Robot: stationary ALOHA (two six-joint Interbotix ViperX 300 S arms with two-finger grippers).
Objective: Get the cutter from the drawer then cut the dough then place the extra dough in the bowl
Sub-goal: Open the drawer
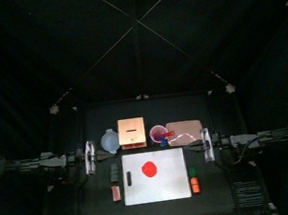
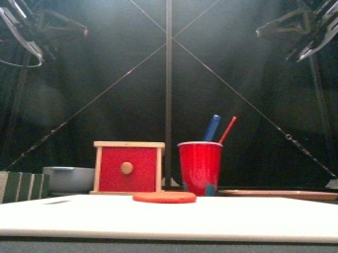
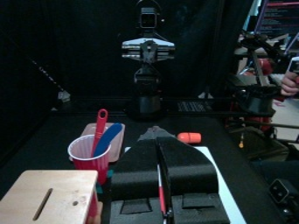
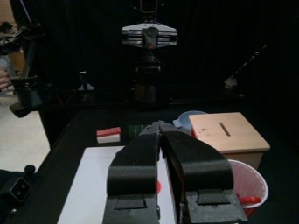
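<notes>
Pale unpainted-wood box (image 2: 128, 166) w/ matt red front, glossy red plastic cup (image 2: 200, 166), smooth matt white board (image 2: 79, 215), matt red dough (image 2: 165, 197).

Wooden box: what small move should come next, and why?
Probably move the left claw toward the red drawer of the box. It looks closed, no cutter is visible, the dough lies whole, and that claw is nearer than the right claw.

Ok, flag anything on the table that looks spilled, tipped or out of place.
Nothing stands out: the dough lies flat on the board, and the box, cup and bowl all stand upright.
</notes>
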